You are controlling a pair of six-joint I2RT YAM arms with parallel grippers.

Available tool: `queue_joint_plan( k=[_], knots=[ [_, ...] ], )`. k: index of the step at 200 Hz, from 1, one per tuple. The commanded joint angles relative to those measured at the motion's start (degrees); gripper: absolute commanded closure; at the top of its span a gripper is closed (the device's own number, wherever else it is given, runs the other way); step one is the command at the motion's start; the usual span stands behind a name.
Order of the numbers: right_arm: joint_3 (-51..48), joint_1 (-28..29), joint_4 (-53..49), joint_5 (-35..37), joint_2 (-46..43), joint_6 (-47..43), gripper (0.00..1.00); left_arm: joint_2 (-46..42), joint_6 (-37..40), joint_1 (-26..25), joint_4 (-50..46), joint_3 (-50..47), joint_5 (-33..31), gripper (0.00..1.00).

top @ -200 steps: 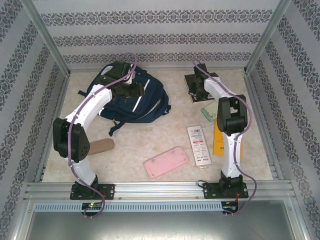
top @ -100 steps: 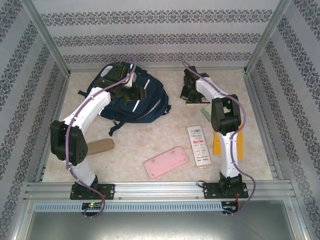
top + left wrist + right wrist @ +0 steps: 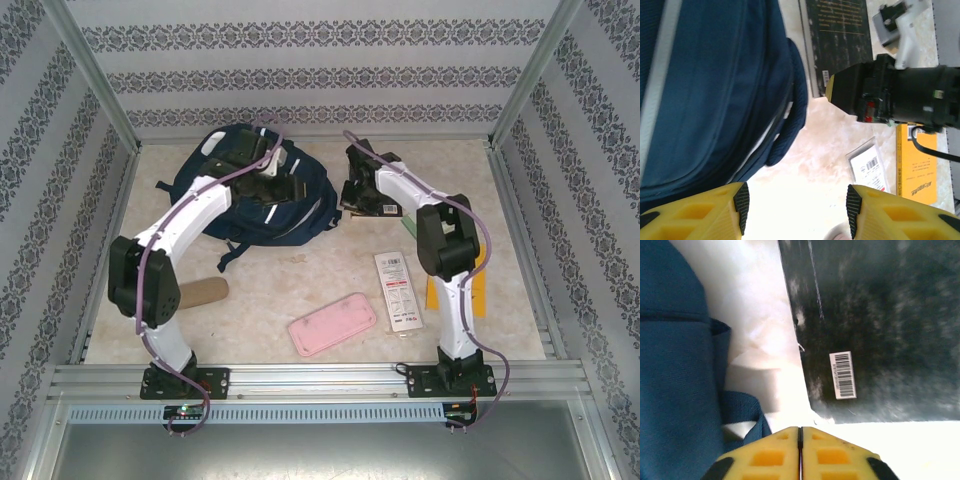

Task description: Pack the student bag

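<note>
Top external: student bag beneath left gripper, beside right gripper

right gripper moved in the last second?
Yes. The right gripper has shifted left and slightly nearer, toward the student bag, judged against the white packet, which has stayed put.

Student bag back-L, book just R of it, pencil case front-centre

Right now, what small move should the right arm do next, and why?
Probably open the right end effector and slide it onto the edge of the book. It is shut, its tips just off that edge, and the book lies flat beside the bag, not yet inside.
</note>
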Motion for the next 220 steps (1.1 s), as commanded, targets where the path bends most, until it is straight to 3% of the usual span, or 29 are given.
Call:
queue_joint_plan(
  k=[1, 24, 72, 90, 151, 177, 220],
  knots=[
    [-2.5, -2.4, 3.5, -0.9, -7.3, -3.4, 0.79, 4.5, -3.6, -3.1, 3.9, 4.6, -2.1, 0.44],
    [-5.3, -5.2, 7.1, -2.4, -9.6, -5.1, 0.66, 11.4, -4.8, -5.7, 2.6, 12.1, -4.5, 0.44],
    [-4.2, -10.2, 8.5, -3.1, -8.1, -6.0, 0.60, 24.9, -7.9, -8.3, 1.8, 26.1, -7.3, 0.47],
    [-4.0, -11.2, 9.7, -2.1, -7.4, -6.3, 0.52, 30.0, -9.3, -8.6, 1.8, 31.1, -6.6, 0.49],
    [-1.4, -14.6, 8.5, -1.7, -3.4, -7.6, 0.51, 43.4, -13.1, -9.8, -1.9, 46.1, -9.6, 0.51],
    [0.1, -15.9, 6.8, -3.2, -0.3, -8.3, 0.50, 46.0, -13.7, -9.8, -4.1, 47.4, -13.3, 0.50],
    [1.7, -16.8, 5.0, -2.3, 3.2, -9.3, 0.49, 49.1, -14.4, -9.8, -4.8, 47.9, -11.7, 0.52]
  ],
)
